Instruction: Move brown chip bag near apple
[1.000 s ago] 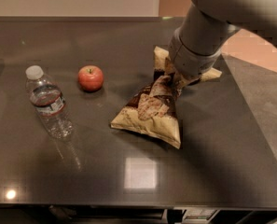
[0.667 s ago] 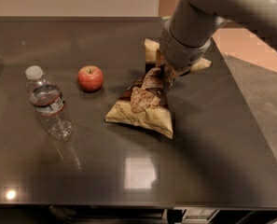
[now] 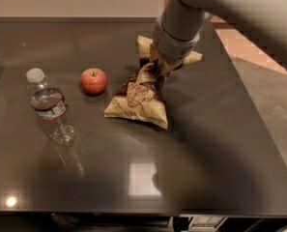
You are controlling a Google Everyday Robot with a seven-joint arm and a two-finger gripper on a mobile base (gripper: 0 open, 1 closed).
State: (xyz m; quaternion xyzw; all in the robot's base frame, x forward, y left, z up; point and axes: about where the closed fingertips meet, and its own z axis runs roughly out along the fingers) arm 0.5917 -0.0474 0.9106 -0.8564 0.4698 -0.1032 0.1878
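Note:
The brown chip bag (image 3: 139, 99) is cream-yellow and dark brown, crumpled, with its lower end resting on the dark table (image 3: 220, 144) right of centre. My gripper (image 3: 163, 66) is shut on the bag's upper middle, pinching it so the top corners flare out beside the wrist. The grey arm comes down from the upper right and hides the fingers themselves. The apple (image 3: 93, 80) is small, red-orange, and sits on the table a short gap to the left of the bag's lower corner.
A clear plastic water bottle (image 3: 50, 107) with a white cap stands on the table at the left, below and left of the apple. The table's right edge runs diagonally past the arm, with floor beyond it. The front edge is near the bottom.
The arm has dragged the chip bag to the left, toward the apple. The gap between bag and apple has shrunk. The apple and bottle have not moved.

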